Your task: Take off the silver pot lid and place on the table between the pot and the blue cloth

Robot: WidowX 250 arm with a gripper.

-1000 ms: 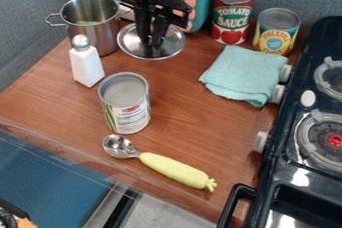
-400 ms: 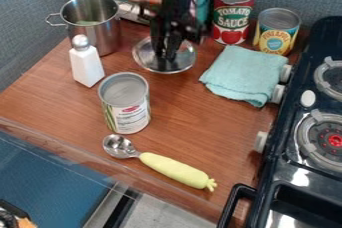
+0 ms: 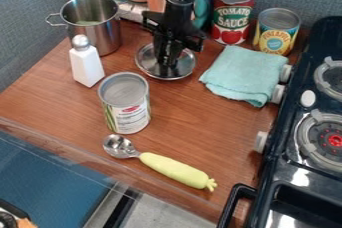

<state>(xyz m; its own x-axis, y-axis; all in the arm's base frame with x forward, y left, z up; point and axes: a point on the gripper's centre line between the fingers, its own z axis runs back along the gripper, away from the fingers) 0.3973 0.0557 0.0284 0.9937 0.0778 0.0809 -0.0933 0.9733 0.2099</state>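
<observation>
The black gripper [image 3: 167, 65] hangs down from the top edge over the silver lid [image 3: 148, 63], its tips at the middle of the lid where the knob would be. The lid lies roughly level at table height; whether it touches the wood I cannot tell. To its left stands the open silver pot [image 3: 107, 34], with something pale green inside. On the lid's right is the folded blue cloth [image 3: 246, 74], a small gap apart from it. The gripper's tips hide the lid's knob.
A white shaker [image 3: 87, 67] stands before the pot, and a closed can [image 3: 125, 109] in front of the lid. Two cans, tomato sauce [image 3: 232, 17] and pineapple [image 3: 276, 32], stand behind the cloth. A green-handled scoop [image 3: 175, 169] lies in front; the stove [image 3: 294, 164] is at right.
The gripper and the lid have moved together to the right and toward the front, away from the pot. Over the last half second the lid has shifted only slightly, toward the front.
</observation>
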